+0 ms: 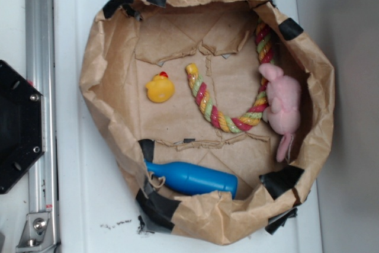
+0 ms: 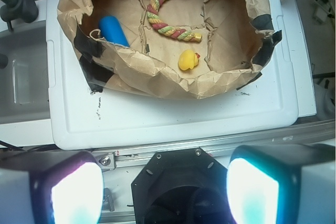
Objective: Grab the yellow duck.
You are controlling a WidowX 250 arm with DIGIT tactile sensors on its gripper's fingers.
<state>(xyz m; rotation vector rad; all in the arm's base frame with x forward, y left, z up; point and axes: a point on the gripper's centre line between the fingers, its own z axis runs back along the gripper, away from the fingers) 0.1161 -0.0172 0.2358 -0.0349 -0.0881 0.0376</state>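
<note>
- Four things lie inside a crumpled brown paper bag that sits on a white lid: a yellow duck, a striped rope, a pink plush toy and a blue bottle.
- The duck sits alone on the bag's floor, beside one end of the rope but apart from it.
- The bottle lies on its side against the bag's wall.
- The gripper hangs outside the bag with its fingers wide apart, apparently holding nothing.
</note>
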